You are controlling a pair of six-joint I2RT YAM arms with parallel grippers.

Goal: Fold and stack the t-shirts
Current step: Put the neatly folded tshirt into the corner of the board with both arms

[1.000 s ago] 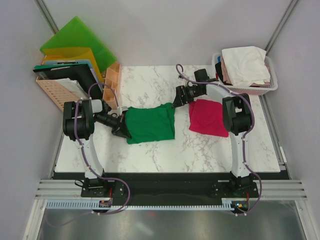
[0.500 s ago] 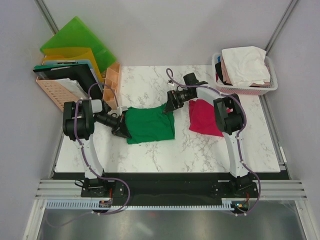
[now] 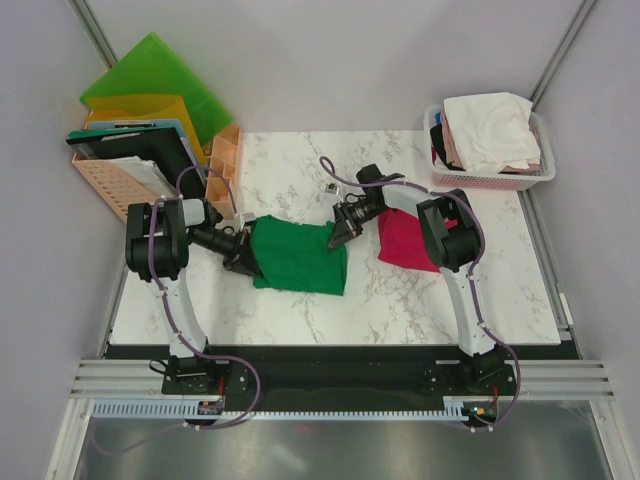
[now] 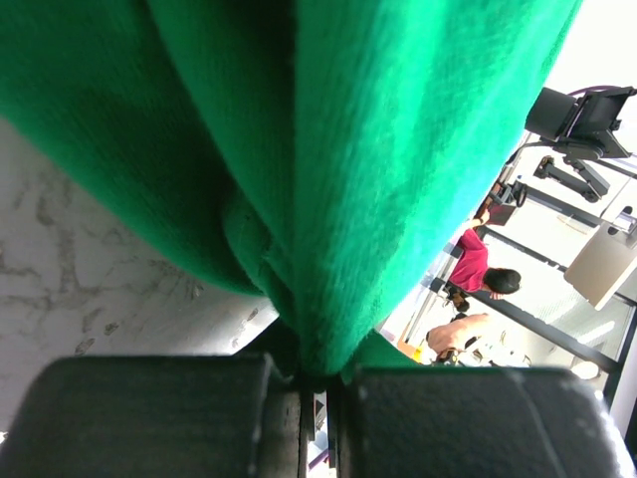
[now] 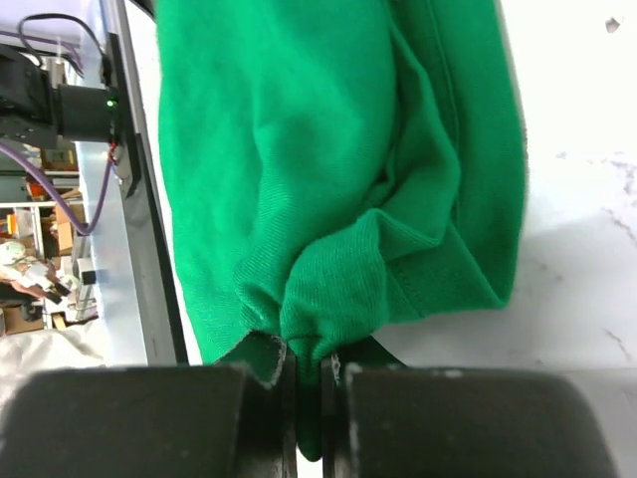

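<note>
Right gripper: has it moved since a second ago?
Yes. The right gripper went left and slightly nearer the arm bases, away from the pink basket, onto the edge of the green t-shirt.

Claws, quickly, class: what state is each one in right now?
Left claw: closed, holding the green t-shirt.
Right claw: closed, holding the same green t-shirt.

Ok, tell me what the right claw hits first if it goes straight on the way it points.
The green t-shirt it is pinching: the right claw points across that cloth. What lies beyond is unclear, since depth is hard to judge.
</note>
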